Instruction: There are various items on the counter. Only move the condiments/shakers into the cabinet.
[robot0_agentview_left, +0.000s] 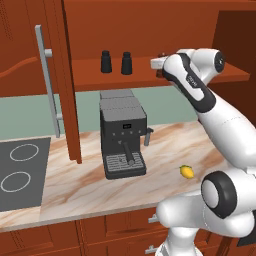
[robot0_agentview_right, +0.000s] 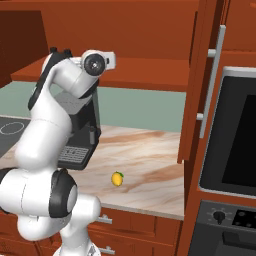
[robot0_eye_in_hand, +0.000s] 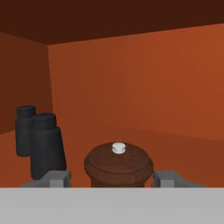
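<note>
Standing on the red-brown wooden cabinet shelf (robot0_agentview_left: 90, 77), the slim dark-brown turned mill (robot0_eye_in_hand: 118, 164) sits between parted fingertips (robot0_eye_in_hand: 56, 177); gripper (robot0_eye_in_hand: 109, 179) released, evidently to leave it beside two black tapered shakers (robot0_agentview_left: 116, 62). Yellow lemon (robot0_agentview_left: 187, 172) lies on marbled counter (robot0_agentview_left: 100, 185).

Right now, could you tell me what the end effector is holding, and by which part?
Nothing firmly: the end effector has its fingers parted either side of the brown mill, just below its top.

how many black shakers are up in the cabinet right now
2. Both black shakers stand side by side on the cabinet shelf, left of the brown mill in the hand view. None seem hidden.
</note>
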